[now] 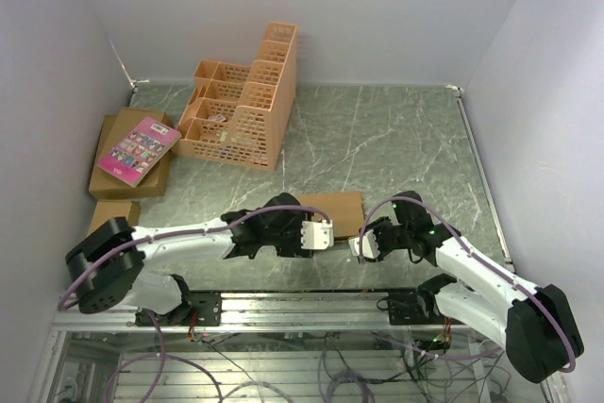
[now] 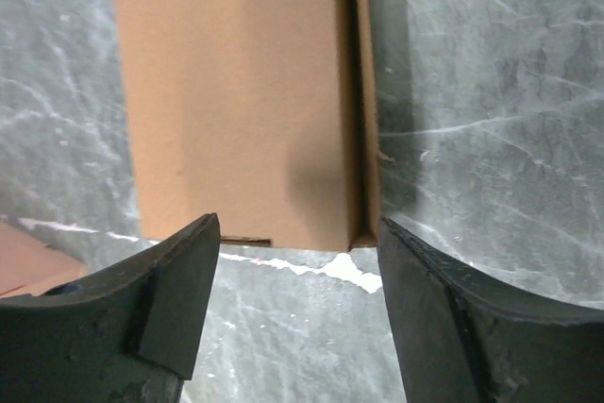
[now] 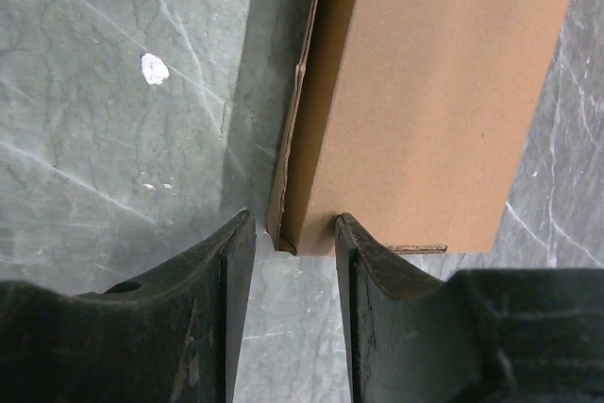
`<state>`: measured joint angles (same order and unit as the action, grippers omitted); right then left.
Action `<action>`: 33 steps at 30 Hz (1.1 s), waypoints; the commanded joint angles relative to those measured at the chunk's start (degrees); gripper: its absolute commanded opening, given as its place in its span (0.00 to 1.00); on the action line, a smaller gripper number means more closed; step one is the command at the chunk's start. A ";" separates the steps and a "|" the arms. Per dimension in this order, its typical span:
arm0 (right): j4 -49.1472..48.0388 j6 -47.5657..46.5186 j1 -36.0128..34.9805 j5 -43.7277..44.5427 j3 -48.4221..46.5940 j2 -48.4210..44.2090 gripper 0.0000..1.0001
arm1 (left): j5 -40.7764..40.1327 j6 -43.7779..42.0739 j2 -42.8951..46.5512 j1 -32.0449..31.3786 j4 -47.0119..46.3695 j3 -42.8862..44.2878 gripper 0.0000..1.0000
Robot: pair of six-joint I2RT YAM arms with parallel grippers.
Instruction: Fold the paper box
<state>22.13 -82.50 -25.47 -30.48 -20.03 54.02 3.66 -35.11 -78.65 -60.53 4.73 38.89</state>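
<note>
The paper box [image 1: 338, 206] lies flat but not fully closed on the grey marbled table, just beyond both grippers. My left gripper [image 1: 324, 234] sits at its near left side. In the left wrist view the brown box [image 2: 236, 92] ends just ahead of the fingertips, and the left gripper [image 2: 298, 233] is open with only table between its fingers. My right gripper [image 1: 362, 246] is at the box's near right corner. In the right wrist view the right gripper [image 3: 294, 224] stands narrowly open, with the near corner of the box [image 3: 444, 92] right at the gap between its tips and not clamped.
An orange lattice crate [image 1: 241, 106] stands at the back centre-left. A pink book [image 1: 138, 150] lies on brown closed cartons [image 1: 125, 186] at the left wall, with another carton [image 1: 111, 212] nearer. Walls close in on the left, back and right.
</note>
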 commanded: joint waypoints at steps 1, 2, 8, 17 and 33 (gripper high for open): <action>3.81 1.93 -0.10 -1.08 -1.17 -0.25 0.39 | 2.02 -0.53 6.48 0.85 -1.97 -2.34 0.79; 3.70 2.37 -0.10 -1.20 -1.31 -0.22 0.40 | 2.50 -1.09 7.85 0.85 -2.19 -3.21 0.81; 2.78 2.92 -0.01 -1.40 -1.08 0.00 0.42 | 2.99 -4.73 9.94 -0.63 -6.25 -7.72 0.88; 1.14 3.05 -0.01 -1.45 -0.19 0.05 0.42 | -5.77 -6.24 -0.59 -4.50 -7.85 -5.87 0.85; -0.30 3.49 0.01 -1.34 0.65 -0.80 0.21 | -7.15 -4.45 -5.26 -4.43 -6.97 -2.72 0.41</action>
<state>21.54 -79.68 -25.45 -31.03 -20.32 53.71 -4.97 -40.51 -83.37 -64.97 -3.20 34.98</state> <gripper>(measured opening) 0.241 0.473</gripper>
